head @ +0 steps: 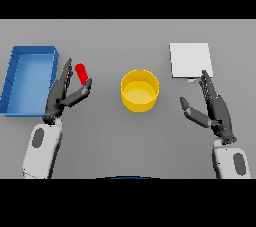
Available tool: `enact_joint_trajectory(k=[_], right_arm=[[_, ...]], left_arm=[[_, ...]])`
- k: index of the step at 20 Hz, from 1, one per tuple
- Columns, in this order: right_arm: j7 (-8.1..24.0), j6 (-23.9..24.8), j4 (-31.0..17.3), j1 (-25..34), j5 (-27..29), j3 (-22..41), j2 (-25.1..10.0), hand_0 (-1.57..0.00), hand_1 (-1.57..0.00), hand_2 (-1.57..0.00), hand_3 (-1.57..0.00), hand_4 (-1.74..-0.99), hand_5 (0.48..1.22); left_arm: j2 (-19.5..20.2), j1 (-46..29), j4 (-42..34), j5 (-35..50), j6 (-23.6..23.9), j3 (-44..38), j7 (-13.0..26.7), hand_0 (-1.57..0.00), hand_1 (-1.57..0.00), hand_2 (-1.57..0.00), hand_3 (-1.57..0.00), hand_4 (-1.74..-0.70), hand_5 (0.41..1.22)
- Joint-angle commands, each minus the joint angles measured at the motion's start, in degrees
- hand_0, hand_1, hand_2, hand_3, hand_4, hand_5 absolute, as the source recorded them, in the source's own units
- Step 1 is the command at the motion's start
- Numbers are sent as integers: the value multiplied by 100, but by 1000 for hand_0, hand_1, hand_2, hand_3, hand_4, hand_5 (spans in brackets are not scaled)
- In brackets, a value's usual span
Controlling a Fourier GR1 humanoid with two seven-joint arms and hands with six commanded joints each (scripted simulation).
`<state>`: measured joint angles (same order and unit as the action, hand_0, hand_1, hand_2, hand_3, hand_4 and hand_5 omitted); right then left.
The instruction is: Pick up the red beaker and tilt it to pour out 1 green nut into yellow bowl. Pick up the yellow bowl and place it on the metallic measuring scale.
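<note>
One red beaker, one yellow bowl, one scale; beaker between open left hand fingers and thumb, ungripped; right hand open, empty.

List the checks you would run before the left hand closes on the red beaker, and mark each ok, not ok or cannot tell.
1. Red beaker lies between the left hand's thumb and fingers: ok.
2. Left hand open, ready to close: ok.
3. Yellow bowl stands free in the middle of the table: ok.
4. Green nut inside the beaker: cannot tell.
5. Scale top free to take the bowl: ok.
6. Right hand open, apart from the bowl: ok.
</note>
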<state>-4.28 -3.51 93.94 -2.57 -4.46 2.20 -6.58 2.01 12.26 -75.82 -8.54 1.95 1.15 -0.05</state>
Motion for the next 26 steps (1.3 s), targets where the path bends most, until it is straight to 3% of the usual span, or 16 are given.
enact_joint_trajectory(k=[1, 5, 8, 13, 15, 17, 18, 20, 22, 25, 26], right_arm=[[22, -13, -52, 41, 33, -61, -52, 1, 1, 1, 1, -1297, 625], [49, 24, 100, 1, 12, -18, -19, 1, 1, 1, 1, -1300, 631], [118, 89, -43, 68, -89, -22, -18, 1, 1, 1, 1, -1300, 638], [9, 97, -124, 90, -99, -52, -27, 1, 1, 1, 1, -1300, 647], [107, 136, -65, 145, -68, -80, -22, 1, 1, 1, 1, -1301, 647], [132, 131, -113, 109, -113, -43, -2, 1, 1, 1, 1, -1294, 645], [131, 142, -157, 119, -119, -56, 1, 1, 1, 1, 1, -1292, 645], [209, 112, -128, 202, -60, -99, -53, 1, 1, 1, 1, -1290, 646], [97, 102, -124, 105, -65, -71, -13, 1, 1, 1, 1, -1291, 649], [2, 112, -42, 54, -100, -22, 19, 1, 1, 1, 1, -1290, 649], [57, 134, -24, 60, -109, -23, 21, 1, 1, 1, 1, -1290, 648]], left_arm=[[-8, 137, 165, 23, 0, -48, -90, 1, 1, 1, 1, -1222, 638], [12, 614, 827, -116, 142, -147, -285, 1, 1, 1, 1, -1222, 633], [60, 941, 1305, -195, 203, -224, -472, 1, 1, 1, 1, -1231, 647], [-65, 1305, 1914, -151, 269, -351, -844, 1, 1, 1, 1, -1310, 697], [-130, 1378, 2065, -94, 347, -444, -956, 1, -6, -50, -30, -1347, 726], [-233, 1529, 2254, -54, 461, -526, -1077, -338, -306, -322, -239, -1385, 765], [-274, 1593, 2360, 33, 485, -622, -1126, -585, -556, -551, -416, -1416, 786], [-343, 1665, 2474, 128, 528, -726, -1254, -940, -921, -918, -832, -1425, 943], [-336, 1728, 2576, 62, 598, -742, -1341, -1167, -1155, -1153, -1081, -1529, 1043], [-360, 1681, 2475, 64, 598, -594, -1369, -1364, -1358, -1357, -1176, -1621, 1130], [-356, 1680, 2452, 42, 607, -548, -1223, -1406, -1401, -1400, -1255, -1587, 1148]])
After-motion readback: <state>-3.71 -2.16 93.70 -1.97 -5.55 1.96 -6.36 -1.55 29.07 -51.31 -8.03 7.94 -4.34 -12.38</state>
